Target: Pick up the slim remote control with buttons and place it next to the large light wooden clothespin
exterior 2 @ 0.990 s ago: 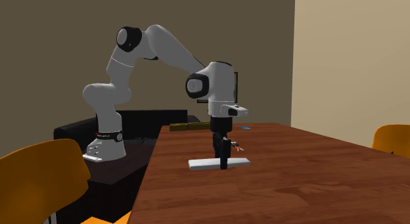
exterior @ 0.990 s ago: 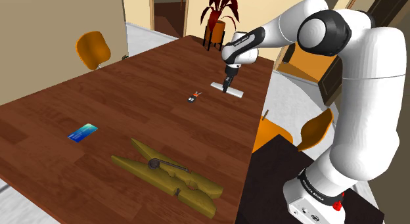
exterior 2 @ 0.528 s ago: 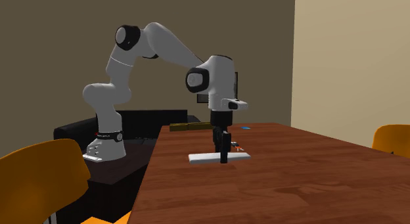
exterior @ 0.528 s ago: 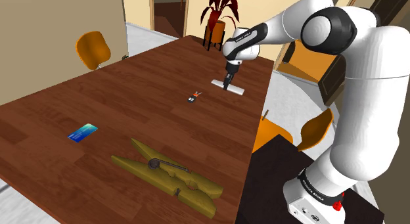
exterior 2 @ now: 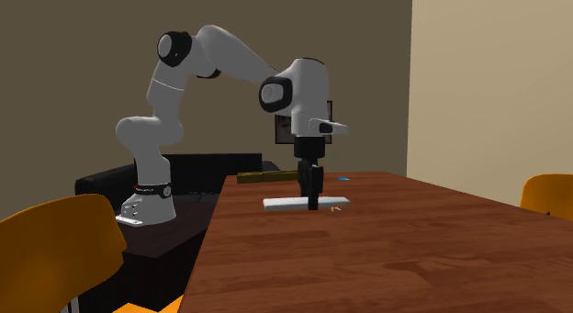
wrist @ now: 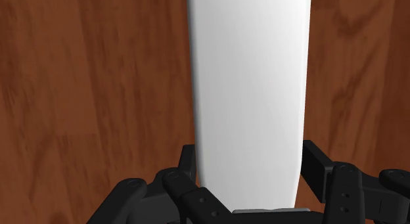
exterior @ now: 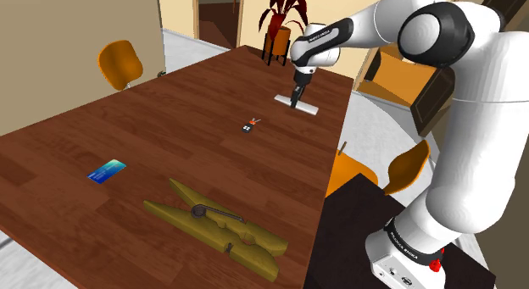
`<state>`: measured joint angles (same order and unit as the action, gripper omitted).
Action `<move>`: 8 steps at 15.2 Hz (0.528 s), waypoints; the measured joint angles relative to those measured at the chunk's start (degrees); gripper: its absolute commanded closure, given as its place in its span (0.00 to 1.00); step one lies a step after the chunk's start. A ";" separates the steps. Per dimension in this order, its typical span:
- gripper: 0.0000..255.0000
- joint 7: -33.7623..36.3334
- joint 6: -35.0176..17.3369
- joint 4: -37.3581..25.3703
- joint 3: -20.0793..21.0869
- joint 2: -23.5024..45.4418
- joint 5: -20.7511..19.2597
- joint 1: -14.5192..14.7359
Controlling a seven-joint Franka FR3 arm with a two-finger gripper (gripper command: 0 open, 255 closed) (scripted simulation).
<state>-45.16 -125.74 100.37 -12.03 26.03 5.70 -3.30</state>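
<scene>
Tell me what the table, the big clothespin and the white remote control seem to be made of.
Table: reddish-brown wood, grain streaks showing, smooth finish. Clothespin: yellowish-brown, probably wood, matte; its dark spring looks metallic. Remote control: plain smooth white, no texture, so its material is unclear.

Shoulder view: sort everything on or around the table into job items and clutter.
Job items: white remote, clasped by the gripper; large olive-brown clothespin, lying on the table.

Lying about: blue card; small dark object with an orange bit; potted plant; orange chair beyond the table.
</scene>
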 measured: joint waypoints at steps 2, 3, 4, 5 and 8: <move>1.00 0.18 1.25 -0.34 -0.12 -0.92 -0.24 0.12; 1.00 0.15 1.84 -0.59 -0.18 -1.28 -0.33 0.09; 1.00 0.25 2.40 -0.92 -0.21 -1.51 -0.40 0.14; 1.00 0.31 2.97 -1.10 -0.26 -1.90 -0.51 0.18; 1.00 0.46 4.98 -2.04 -0.40 -3.00 -0.80 0.26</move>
<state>-44.70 -120.76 98.33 -12.44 23.03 4.89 -3.05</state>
